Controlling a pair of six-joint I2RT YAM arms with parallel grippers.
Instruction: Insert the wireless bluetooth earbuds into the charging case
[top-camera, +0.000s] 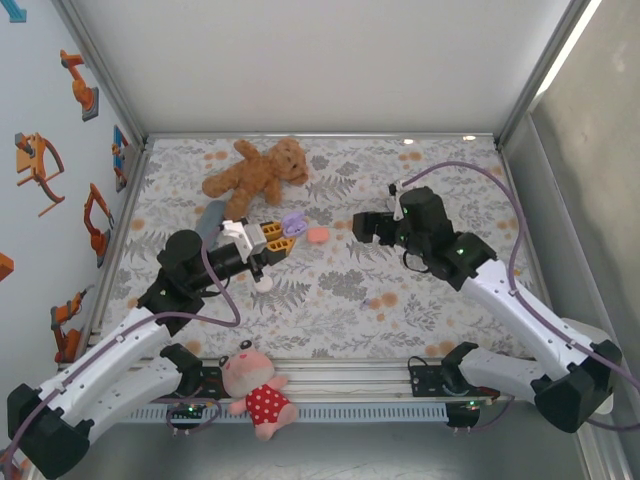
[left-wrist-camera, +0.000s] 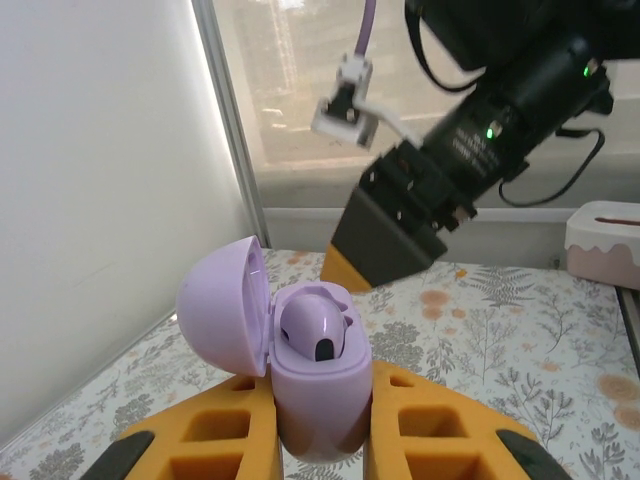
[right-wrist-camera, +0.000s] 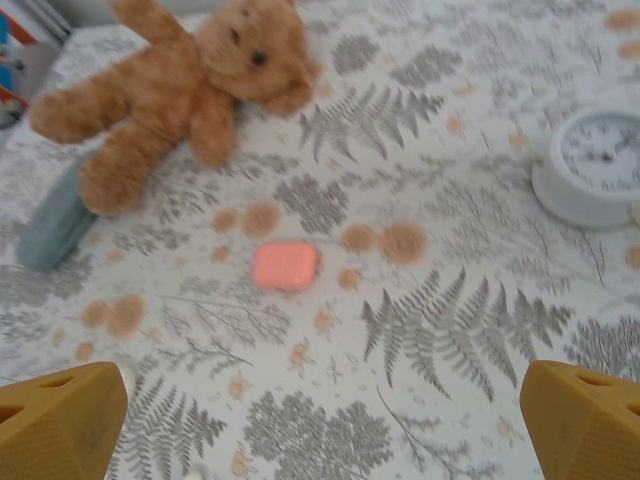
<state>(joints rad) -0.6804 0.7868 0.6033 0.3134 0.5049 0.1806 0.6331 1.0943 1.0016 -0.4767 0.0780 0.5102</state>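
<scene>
The left gripper (left-wrist-camera: 320, 425) is clamped on the open purple case (left-wrist-camera: 318, 395) above the table's (top-camera: 450, 300) middle, a purple earbud (left-wrist-camera: 316, 328) seated inside; the right gripper (top-camera: 363, 227) hangs spread, empty; keep the case upright, pressing the bud fully home.

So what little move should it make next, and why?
Probably ease the open, empty right end effector down toward the table, in case another purple earbud is still to be picked up for the purple charging case in the left end effector: a purple earbud already sits inside. I cannot tell whether another is missing.
</scene>
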